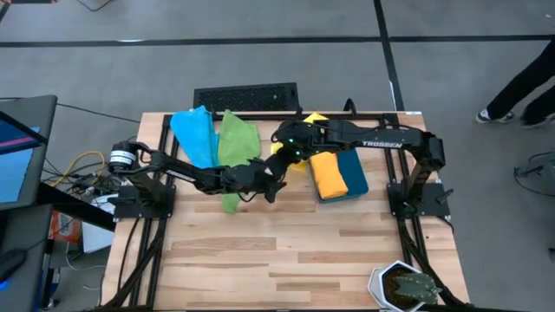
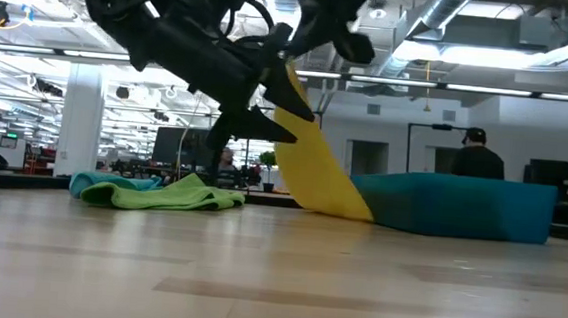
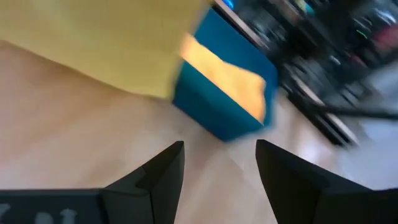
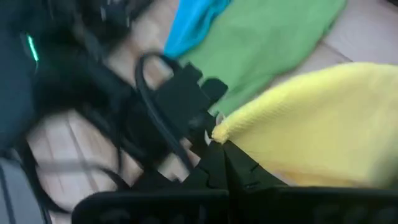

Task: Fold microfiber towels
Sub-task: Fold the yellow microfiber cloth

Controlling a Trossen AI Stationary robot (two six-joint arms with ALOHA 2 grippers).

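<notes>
Table (image 1: 286, 260): pale wood planks, black frame along its edges.
Green towel (image 1: 236, 143): lying loosely crumpled on the table at the far left side.
Light blue towel (image 1: 194, 132): flat beside the green one, touching it.
Teal bin (image 1: 351, 178): standing on the table to the right, orange towel (image 1: 328, 176) inside.

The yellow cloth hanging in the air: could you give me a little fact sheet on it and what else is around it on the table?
Yellow towel: lifted by one corner, lower end trailing at the bin
Holder: right pincer, shut on the corner
Left pincer: open, empty, close beside the yellow towel
Teal bin: on the table, orange towel inside
Green towel: lying loose on the table
Blue towel: lying beside the green towel
Table: light wood
</notes>
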